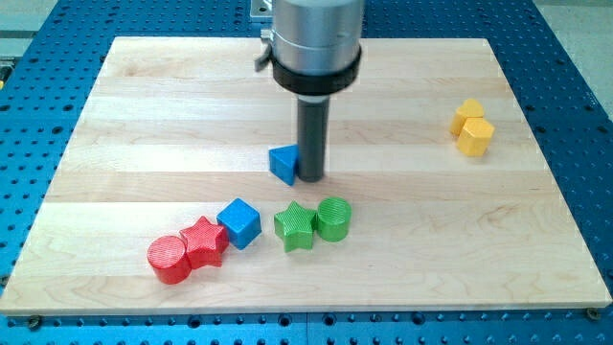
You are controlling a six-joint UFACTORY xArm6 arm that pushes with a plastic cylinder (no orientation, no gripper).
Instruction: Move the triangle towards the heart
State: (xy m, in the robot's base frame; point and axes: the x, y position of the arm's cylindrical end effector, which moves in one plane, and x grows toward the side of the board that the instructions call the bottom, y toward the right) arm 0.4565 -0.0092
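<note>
— Can any text, label, brand, number or sign be read anywhere in the camera view?

— None can be read. No lettering or numerals are carried by the wooden board (402,240), and no marking is seen on the metal housing (316,34) above the rod.

— And on the blocks?

— Nothing is printed on them; only plain coloured faces are shown.

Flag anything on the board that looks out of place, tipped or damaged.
Nothing stands out. My tip rests against the blue triangle from the view's right. The red cylinder, red star, blue cube, green star, green cylinder and yellow heart all sit flat and intact.
</note>
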